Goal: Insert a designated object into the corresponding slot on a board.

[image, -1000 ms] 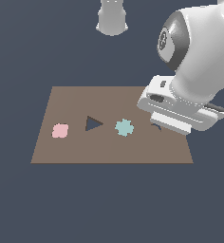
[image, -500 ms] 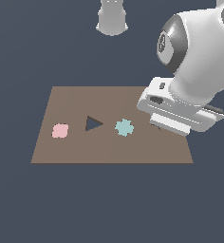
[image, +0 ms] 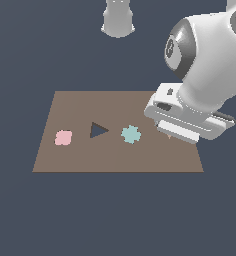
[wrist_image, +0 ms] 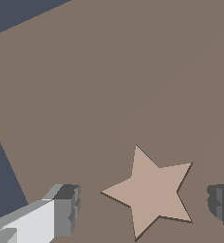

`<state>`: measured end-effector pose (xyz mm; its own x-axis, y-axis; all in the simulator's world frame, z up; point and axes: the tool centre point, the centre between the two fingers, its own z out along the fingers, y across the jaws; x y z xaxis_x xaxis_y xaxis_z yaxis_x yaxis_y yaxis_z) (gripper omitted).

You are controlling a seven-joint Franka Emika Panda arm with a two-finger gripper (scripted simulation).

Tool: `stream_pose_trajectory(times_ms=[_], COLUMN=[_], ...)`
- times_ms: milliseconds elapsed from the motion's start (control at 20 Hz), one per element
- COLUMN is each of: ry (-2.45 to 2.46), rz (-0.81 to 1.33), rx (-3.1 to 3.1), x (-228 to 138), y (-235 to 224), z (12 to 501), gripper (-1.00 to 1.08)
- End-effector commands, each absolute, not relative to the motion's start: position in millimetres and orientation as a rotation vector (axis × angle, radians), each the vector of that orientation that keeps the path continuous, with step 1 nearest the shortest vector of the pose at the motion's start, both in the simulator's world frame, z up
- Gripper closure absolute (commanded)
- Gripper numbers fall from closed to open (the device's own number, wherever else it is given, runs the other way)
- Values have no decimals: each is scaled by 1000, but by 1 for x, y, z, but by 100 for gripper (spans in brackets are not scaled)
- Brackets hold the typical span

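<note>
Straddling the tan star piece [wrist_image: 152, 192], claw [wrist_image: 144, 209] spread wide, fingers clear of it, on brown board [wrist_image: 109, 71]

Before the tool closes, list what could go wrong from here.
1. The star piece sits in its slot, about flush with the board, almost the same colour. The pads stand wide on either side, so they may slip over its points rather than grip.
2. In the exterior view the arm hides this end of the board; only the wrist view shows the star lined up in its slot.
</note>
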<state>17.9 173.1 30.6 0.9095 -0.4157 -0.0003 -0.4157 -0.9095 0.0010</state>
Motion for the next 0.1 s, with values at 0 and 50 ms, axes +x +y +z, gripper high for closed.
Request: stream_pose_trajectory(times_ms=[0,50], ry=[-668,-668], rz=[-1,-1], rx=[3069,3069], x=[18,18], y=[173,173], z=[31,31], gripper=[-92,-92])
